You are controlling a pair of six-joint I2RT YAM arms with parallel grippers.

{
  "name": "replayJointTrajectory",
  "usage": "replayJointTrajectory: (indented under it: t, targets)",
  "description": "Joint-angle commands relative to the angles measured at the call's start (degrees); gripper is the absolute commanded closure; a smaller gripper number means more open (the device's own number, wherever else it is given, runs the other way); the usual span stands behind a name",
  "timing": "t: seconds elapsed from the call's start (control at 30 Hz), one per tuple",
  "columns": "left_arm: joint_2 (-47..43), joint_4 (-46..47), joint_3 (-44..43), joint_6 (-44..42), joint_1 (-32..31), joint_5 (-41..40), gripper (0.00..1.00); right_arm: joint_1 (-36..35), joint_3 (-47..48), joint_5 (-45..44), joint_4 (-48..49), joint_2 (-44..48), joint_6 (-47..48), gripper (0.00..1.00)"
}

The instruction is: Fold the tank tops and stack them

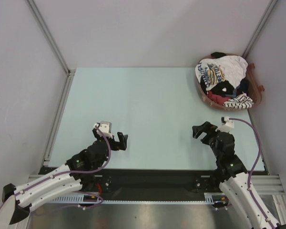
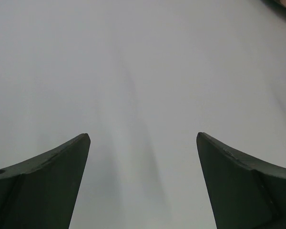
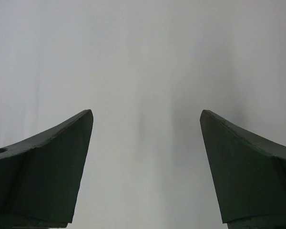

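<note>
top view only: basket (image 1: 258, 95) at bench (image 1: 148, 100) far-right corner, heaped clothes (image 1: 224, 88), white cloth (image 1: 232, 67) uppermost; tank tops not told apart in heap | wrist views: only bare bench between fingers | left claw (image 1: 121, 141) apart, empty | right claw (image 1: 203, 132) apart, empty, nearer basket

The white tank top (image 1: 232, 67) lies crumpled and unfolded on top of the clothes heap (image 1: 226, 94) in the basket (image 1: 259, 91) at the far right corner of the bench (image 1: 148, 109). Its outline and trim are unclear. The grey-blue tank top cannot be made out.
</note>
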State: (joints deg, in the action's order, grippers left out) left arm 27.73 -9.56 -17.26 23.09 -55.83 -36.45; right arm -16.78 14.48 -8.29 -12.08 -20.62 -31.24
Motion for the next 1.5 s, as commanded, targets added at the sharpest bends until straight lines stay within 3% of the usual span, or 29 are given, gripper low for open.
replayJointTrajectory:
  t: [0.0,0.2,0.3,0.37,0.43,0.5,0.7,0.87,1.07,1.17,1.2,1.3,1.33,1.47]
  targets:
    - [0.0,0.2,-0.6,1.1,0.3,-1.1,0.0,0.0,0.3,-0.2,1.7,-0.1,0.7,0.0]
    - [0.5,0.9,-0.2,1.1,0.2,-0.5,0.0,-0.1,1.9,6.3,8.4,-4.7,3.9,0.03]
    - [0.8,1.0,-0.2,1.1,0.2,-0.5,0.0,0.8,7.4,-0.2,11.0,-12.5,2.2,0.08]
    - [1.1,1.1,-0.2,1.1,0.2,-0.5,0.0,3.1,16.0,-1.6,10.8,-23.1,1.6,0.15]
    - [1.3,1.3,-0.2,1.1,0.2,-0.4,0.0,8.6,25.7,5.0,10.1,-31.7,1.4,0.18]
    - [1.5,1.4,-0.2,1.1,0.2,-0.3,0.0,10.4,33.2,5.9,7.0,-43.6,2.3,0.18]
    - [0.9,0.9,-0.1,1.3,0.3,-0.5,0.0,11.0,63.1,-2.3,-6.8,-69.9,11.0,0.19]
    - [0.9,1.3,0.0,1.1,0.3,-0.5,0.0,11.7,79.1,-13.8,-13.3,-83.3,13.7,0.21]
    - [2.1,1.6,-0.3,1.1,0.2,-0.5,0.0,13.2,92.8,-14.5,-16.7,-95.8,15.6,0.25]
    - [2.5,1.5,-0.5,1.2,0.2,-0.6,0.0,14.4,101.3,-13.9,-21.0,-102.1,15.3,0.44]
    - [2.8,1.4,-0.5,1.2,0.3,-0.6,0.0,15.0,103.3,-12.6,-22.1,-103.2,14.8,0.6]
    - [2.4,1.3,-0.5,1.2,0.2,-0.6,0.0,14.8,109.1,-12.0,-25.9,-104.1,15.0,0.93]
    - [2.4,1.2,-0.5,1.2,0.3,-0.6,0.0,14.2,109.4,-12.4,-25.8,-103.1,16.7,0.99]
    - [2.1,1.0,-0.4,1.3,0.2,-0.6,0.0,10.2,108.9,-16.1,-24.8,-93.0,21.4,1.0]
